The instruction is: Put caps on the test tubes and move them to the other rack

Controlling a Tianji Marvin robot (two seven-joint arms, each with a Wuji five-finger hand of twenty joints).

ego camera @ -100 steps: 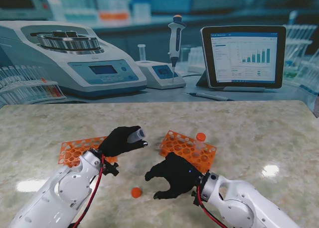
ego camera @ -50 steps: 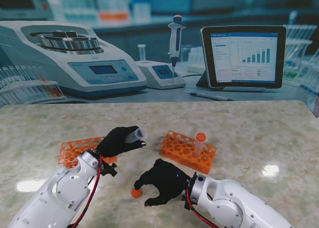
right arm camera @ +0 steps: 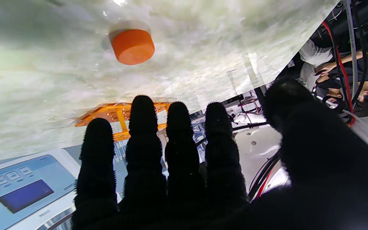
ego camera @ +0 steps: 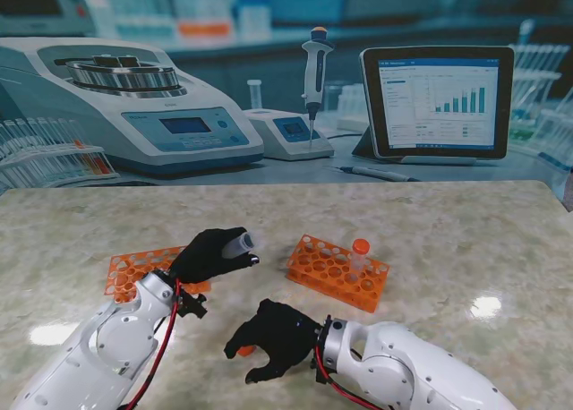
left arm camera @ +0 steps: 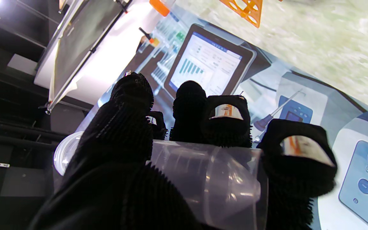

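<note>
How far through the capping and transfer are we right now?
Done: one capped tube stands in the right rack. In hand: the left robot hand holds an uncapped tube off the table, while the open right robot hand is over the loose orange cap, not gripping it. Left: capping this tube and racking it.

In the stand view the right hand (ego camera: 273, 334) covers most of the orange cap (ego camera: 245, 349); only a small part shows beside its fingers. The left hand (ego camera: 208, 254) hides the middle of the clear tube (ego camera: 238, 243). In the left wrist view the tube (left arm camera: 209, 179) is cut off by the picture's edge. If the cap touches the fingers, I cannot tell.
</note>
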